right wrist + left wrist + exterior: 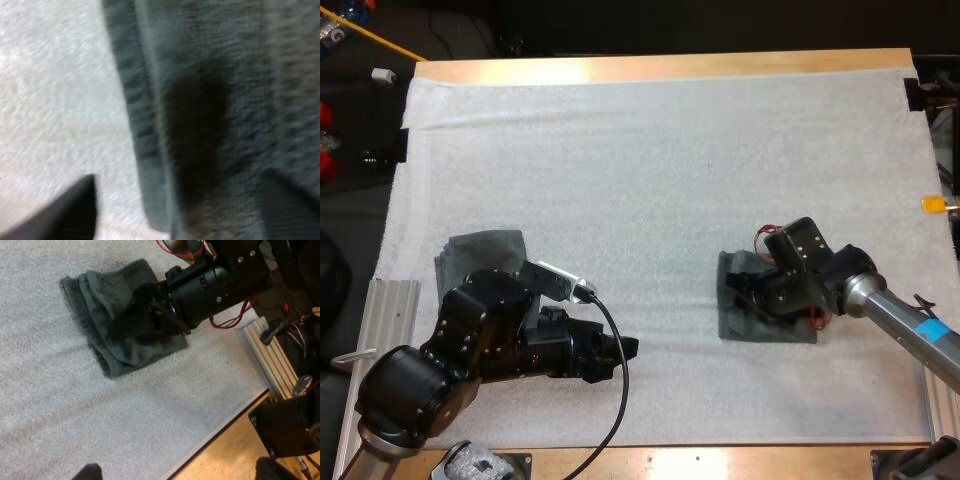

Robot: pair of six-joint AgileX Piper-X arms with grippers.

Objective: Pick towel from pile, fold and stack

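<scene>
A folded dark grey-green towel lies on the right part of the white mat. My right gripper hangs low over its left edge, pointing down. In the right wrist view the gripper is open, one finger over the mat and the other over the towel. A second towel lies at the left, partly hidden by my left arm. My left gripper points right above the mat, open, its fingertips wide apart. Its wrist view shows the folded towel with the right gripper at it.
An aluminium rail runs along the mat's left side, another by the right arm's base. The wooden table edge borders the mat in front.
</scene>
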